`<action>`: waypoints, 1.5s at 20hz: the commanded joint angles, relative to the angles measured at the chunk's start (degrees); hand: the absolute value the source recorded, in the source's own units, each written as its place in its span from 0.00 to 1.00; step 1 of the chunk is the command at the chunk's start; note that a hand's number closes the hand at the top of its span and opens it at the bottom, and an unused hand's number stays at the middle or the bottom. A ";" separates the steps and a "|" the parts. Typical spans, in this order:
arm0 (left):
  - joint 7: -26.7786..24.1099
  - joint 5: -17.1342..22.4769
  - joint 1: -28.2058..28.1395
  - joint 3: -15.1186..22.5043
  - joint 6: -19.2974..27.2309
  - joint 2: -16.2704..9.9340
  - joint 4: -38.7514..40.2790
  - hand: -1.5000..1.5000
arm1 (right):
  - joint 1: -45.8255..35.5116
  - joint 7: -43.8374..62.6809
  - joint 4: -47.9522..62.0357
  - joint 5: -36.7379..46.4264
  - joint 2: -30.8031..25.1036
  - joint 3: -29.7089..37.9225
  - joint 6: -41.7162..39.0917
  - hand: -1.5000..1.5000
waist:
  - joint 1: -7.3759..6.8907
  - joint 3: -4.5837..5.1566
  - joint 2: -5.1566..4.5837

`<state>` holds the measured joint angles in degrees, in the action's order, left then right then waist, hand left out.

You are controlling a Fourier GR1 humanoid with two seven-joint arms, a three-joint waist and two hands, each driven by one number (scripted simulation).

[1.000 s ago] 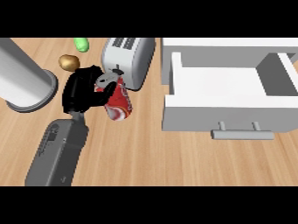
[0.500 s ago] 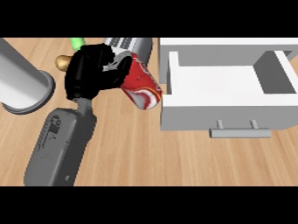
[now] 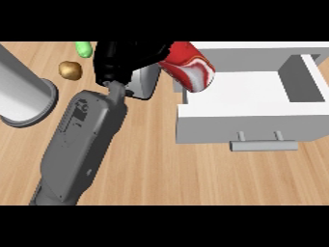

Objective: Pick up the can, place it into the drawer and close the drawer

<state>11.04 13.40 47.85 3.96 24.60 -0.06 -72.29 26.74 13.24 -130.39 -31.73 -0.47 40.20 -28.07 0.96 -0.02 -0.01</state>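
My left hand (image 3: 128, 58) is shut on a red and white can (image 3: 190, 67) and holds it tilted in the air, at the upper middle of the head view. The can hangs over the left wall of the open white drawer (image 3: 252, 123). The drawer's inside is bare and its grey handle (image 3: 263, 144) points toward me. My grey left forearm (image 3: 81, 140) comes in from the lower left. My right hand does not show.
A wide grey cylinder (image 3: 14, 87) stands at the left. A grey toaster-like box (image 3: 147, 82) sits partly hidden under my hand. A brown round thing (image 3: 70, 70) and a green one (image 3: 83, 48) lie at the back left.
My left hand has lifted the can off the counter beside the grey box and carried it up and to the right, to the drawer's left wall.
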 commanded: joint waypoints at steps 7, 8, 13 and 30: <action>-2.72 6.50 11.92 7.83 9.51 0.06 11.11 1.00 | -0.42 0.18 -1.27 0.24 0.39 -1.25 1.28 0.00 | 0.72 -0.01 -0.07; -7.00 7.96 12.79 7.62 9.92 0.06 15.37 1.00 | -3.64 0.57 2.86 0.79 -0.92 0.15 0.76 0.00 | 0.84 -0.01 -0.26; -4.60 10.21 21.15 7.44 11.12 0.06 20.67 1.00 | -4.54 3.77 -0.01 -1.40 -2.78 0.39 2.11 0.00 | 0.98 -0.01 -0.22; -13.88 27.19 30.99 18.23 14.58 0.06 38.01 1.00 | -8.84 4.95 0.91 -0.51 -4.18 -0.76 3.40 0.00 | 3.39 -0.06 -0.88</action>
<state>-0.80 37.04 77.12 19.82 38.53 -0.01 -38.08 20.23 16.21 -128.88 -30.87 -2.60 39.16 -26.51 3.63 -0.09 -0.65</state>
